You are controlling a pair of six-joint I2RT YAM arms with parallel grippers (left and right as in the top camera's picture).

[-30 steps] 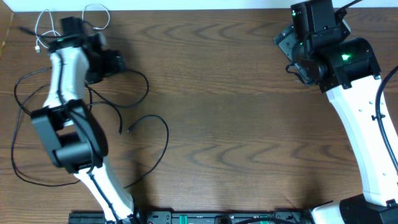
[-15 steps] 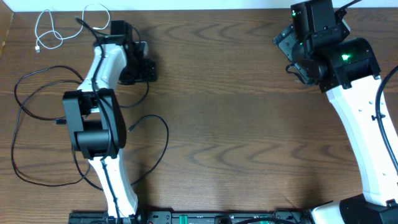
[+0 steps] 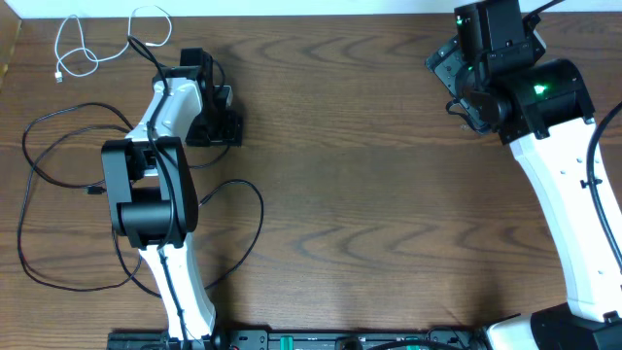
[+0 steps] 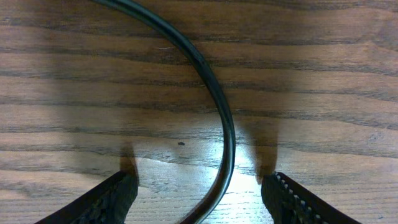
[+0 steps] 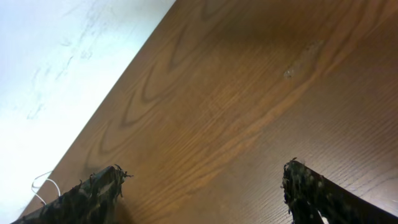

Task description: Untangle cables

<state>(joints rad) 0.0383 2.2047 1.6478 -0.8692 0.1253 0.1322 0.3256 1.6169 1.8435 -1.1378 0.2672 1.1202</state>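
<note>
A thin white cable (image 3: 78, 44) lies in loops at the table's far left corner; a bit of it shows in the right wrist view (image 5: 42, 185). Thin black cables (image 3: 58, 185) sprawl in loose loops on the left side, around the left arm. My left gripper (image 3: 225, 117) is open, low over the wood. In the left wrist view a black cable (image 4: 214, 99) curves between its open fingers (image 4: 199, 186), not gripped. My right gripper (image 3: 447, 83) is open and empty at the far right, held above the table; its fingers (image 5: 202, 180) show bare wood between them.
The table's far edge meets a white wall (image 3: 292, 8). A black cable end (image 3: 201, 202) lies near the middle left. A black rail (image 3: 321, 340) runs along the front edge between the arm bases.
My left gripper swung right from the far left corner, away from the white cable, and now sits low over a black cable loop. The right arm has not moved.
</note>
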